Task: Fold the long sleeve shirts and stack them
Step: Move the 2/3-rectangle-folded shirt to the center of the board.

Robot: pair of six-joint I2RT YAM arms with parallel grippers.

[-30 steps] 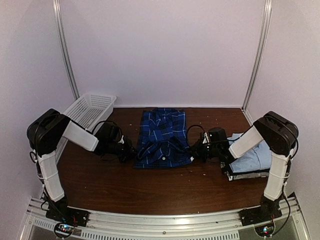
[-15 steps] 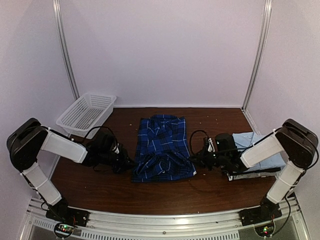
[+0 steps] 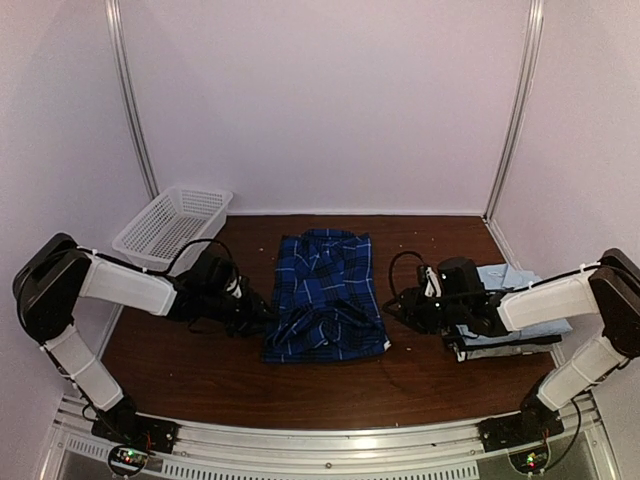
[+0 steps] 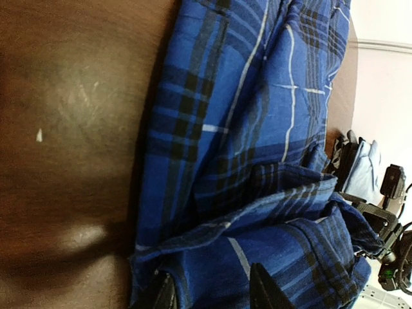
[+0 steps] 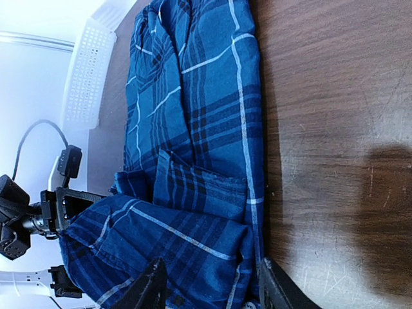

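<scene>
One plaid shirt, dark blue and black with thin white lines, lay folded in the middle of the desk, its length running from the near side toward the back wall. From above it read as a tidy oblong. The wrist cameras showed more: its near end was bunched into loose overlapping folds, with a flap doubled back over the flatter cloth beyond.

At the shirt's near left corner sat the left claw, low over the desk. Its own camera showed the two fingers spread apart, with rumpled plaid in the gap and nothing pinched. The right claw sat at the near right corner. Its wrist view likewise showed the fingers standing wide, with cloth lying between them but not clamped. The overhead view was too coarse to show either claw's jaws.

A light blue shirt lay to the right, topping a folded pile under the right forearm. Darker and pale layers showed at the pile's near edge. The left wrist camera caught a sliver of the light blue cloth past the plaid.

A white lattice basket stood at the far left corner, well apart from the shirt. The right wrist view showed it beyond the plaid.
</scene>
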